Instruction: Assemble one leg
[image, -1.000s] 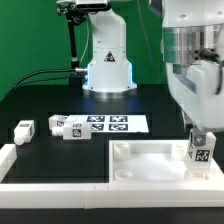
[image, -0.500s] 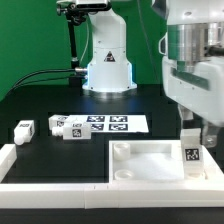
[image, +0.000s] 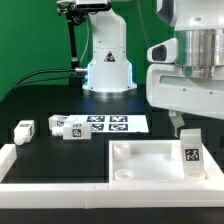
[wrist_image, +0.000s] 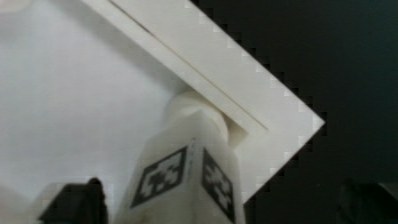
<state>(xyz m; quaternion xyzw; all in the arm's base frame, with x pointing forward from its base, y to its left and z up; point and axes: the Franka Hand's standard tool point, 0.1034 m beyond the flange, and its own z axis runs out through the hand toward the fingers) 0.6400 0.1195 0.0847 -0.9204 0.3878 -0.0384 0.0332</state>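
One leg (image: 190, 154), a small white block with black-and-white tags, stands upright in the large white panel's (image: 140, 168) corner at the exterior view's right. My gripper (image: 190, 124) hangs just above it, open. In the wrist view the leg (wrist_image: 185, 168) rises from the panel corner (wrist_image: 107, 110) between my two dark fingertips (wrist_image: 75, 203), with a gap on each side. Three more legs (image: 24, 130) (image: 66, 127) lie on the black table at the exterior view's left.
The marker board (image: 112, 123) lies behind the panel. A low white L-shaped rail (image: 30, 172) runs along the table's front left. The robot's white base (image: 108, 62) stands at the back.
My gripper has let go of the leg. The leg stays upright in the panel's corner.
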